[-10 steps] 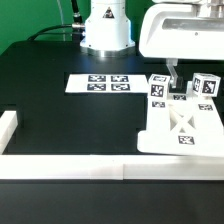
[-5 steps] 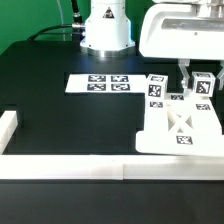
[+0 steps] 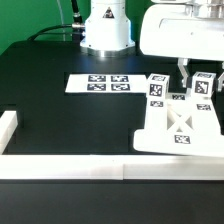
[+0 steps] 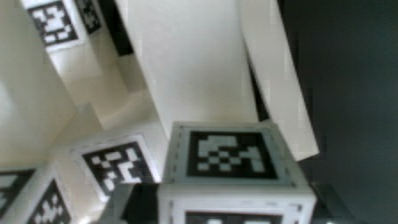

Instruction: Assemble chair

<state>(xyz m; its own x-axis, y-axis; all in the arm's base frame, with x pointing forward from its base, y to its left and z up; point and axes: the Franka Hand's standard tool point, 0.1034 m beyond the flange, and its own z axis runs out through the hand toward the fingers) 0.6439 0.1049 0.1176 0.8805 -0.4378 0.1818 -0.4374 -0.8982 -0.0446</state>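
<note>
Light: bright and even across the exterior view, apparently from overhead.
Glare: the arm's white housing (image 3: 180, 35) above the gripper (image 3: 191, 72) is washed out, its surface detail lost.
Contrast: the black table (image 3: 60, 115) reads as a flat dark field with a faint sheen; the white rail (image 3: 70, 167) stands out sharply.
Shadows: soft and short beneath the chair frame (image 3: 180, 125) just below the gripper.
Sharpness: the exterior view is small and coarse; tag patterns stay readable.
Wrist view: soft and out of focus close to the fingers; the tagged block (image 4: 222, 165) is blurred at its edges, white surfaces grey and dim.
</note>
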